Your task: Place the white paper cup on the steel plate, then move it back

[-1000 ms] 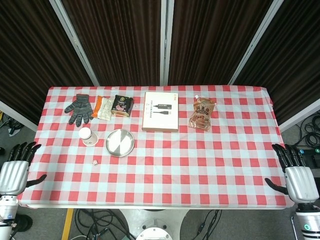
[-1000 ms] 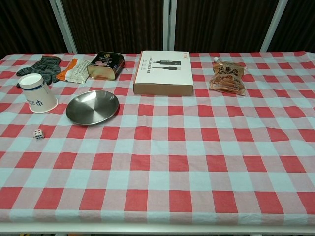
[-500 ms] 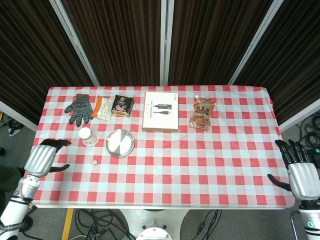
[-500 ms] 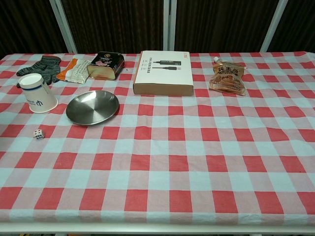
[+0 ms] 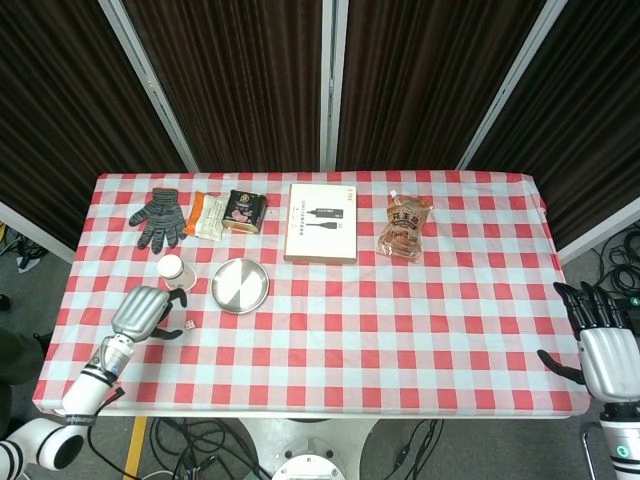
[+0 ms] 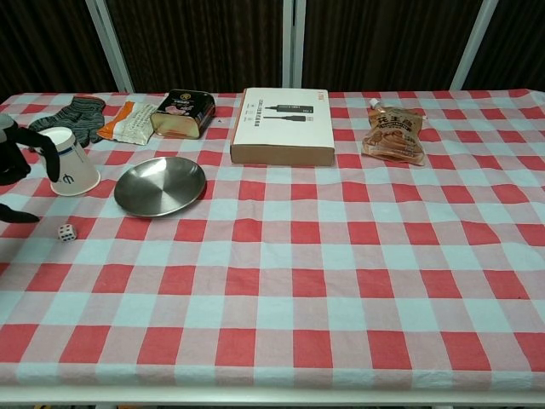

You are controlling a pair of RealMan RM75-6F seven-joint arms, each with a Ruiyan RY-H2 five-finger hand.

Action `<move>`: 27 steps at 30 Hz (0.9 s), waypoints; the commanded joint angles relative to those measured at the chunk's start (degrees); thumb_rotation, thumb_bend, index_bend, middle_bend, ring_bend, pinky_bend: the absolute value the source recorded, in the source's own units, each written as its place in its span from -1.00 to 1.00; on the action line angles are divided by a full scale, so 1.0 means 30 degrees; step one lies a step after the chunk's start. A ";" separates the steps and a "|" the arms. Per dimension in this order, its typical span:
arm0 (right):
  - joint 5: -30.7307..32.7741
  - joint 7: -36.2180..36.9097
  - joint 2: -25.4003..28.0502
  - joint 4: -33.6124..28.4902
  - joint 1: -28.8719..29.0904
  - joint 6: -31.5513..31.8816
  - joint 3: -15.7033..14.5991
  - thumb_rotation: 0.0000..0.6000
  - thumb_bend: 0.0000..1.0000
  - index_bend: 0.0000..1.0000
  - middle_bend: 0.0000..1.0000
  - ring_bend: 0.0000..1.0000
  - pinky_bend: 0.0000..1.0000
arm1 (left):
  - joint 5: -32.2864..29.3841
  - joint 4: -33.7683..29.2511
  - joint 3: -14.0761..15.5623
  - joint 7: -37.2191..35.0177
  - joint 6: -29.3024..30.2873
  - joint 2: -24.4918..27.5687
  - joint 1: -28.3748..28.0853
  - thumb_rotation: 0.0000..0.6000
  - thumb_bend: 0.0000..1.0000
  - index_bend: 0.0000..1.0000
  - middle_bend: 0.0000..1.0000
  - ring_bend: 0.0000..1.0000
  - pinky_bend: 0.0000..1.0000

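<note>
- Dark curtains hang behind a tabletop (image 5: 400, 320) covered in red-and-white checked cloth.
- The white paper cup (image 6: 65, 161) stands near the left edge, just beside the steel plate (image 6: 160, 186) and apart from it; a small die (image 6: 66, 232) lies in front.
- The left hand (image 5: 145, 310) reaches over the cloth beside the cup, fingers (image 6: 53, 158) curled apart around its near side, apparently holding nothing as yet.
- The right hand (image 5: 600, 352) hangs off the right edge, fingers spread and empty.
- Behind lie a grey glove (image 5: 159, 216), a snack packet (image 5: 208, 215), a tin (image 5: 244, 210), a white box (image 5: 321, 222) and a pouch (image 5: 405, 226).
- The step appears to be the first reach; next the fingers must close on the cup wall without crushing or tipping it, then lift it onto the plate.
</note>
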 commanded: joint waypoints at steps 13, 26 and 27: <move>0.0239 0.0142 -0.0024 0.0137 -0.0105 -0.0053 -0.0024 1.00 -0.90 -1.00 -0.75 -1.00 -0.89 | -0.3683 0.0927 -0.0288 0.1025 -0.2333 -0.1885 -0.0731 1.00 -0.56 -0.01 0.84 0.80 0.80; 0.0375 0.0214 -0.0113 0.0293 -0.0056 -0.0327 -0.0068 1.00 -0.90 -1.00 -0.74 -1.00 -0.89 | -0.4642 0.1666 -0.0080 0.1565 -0.2722 -0.2519 -0.0862 1.00 -0.53 -0.01 0.84 0.80 0.80; 0.0370 0.0234 -0.0119 0.0308 -0.0058 -0.0336 -0.0078 1.00 -0.90 -1.00 -0.74 -1.00 -0.89 | -0.4703 0.1699 -0.0060 0.1571 -0.2802 -0.2518 -0.0886 1.00 -0.52 -0.01 0.84 0.80 0.80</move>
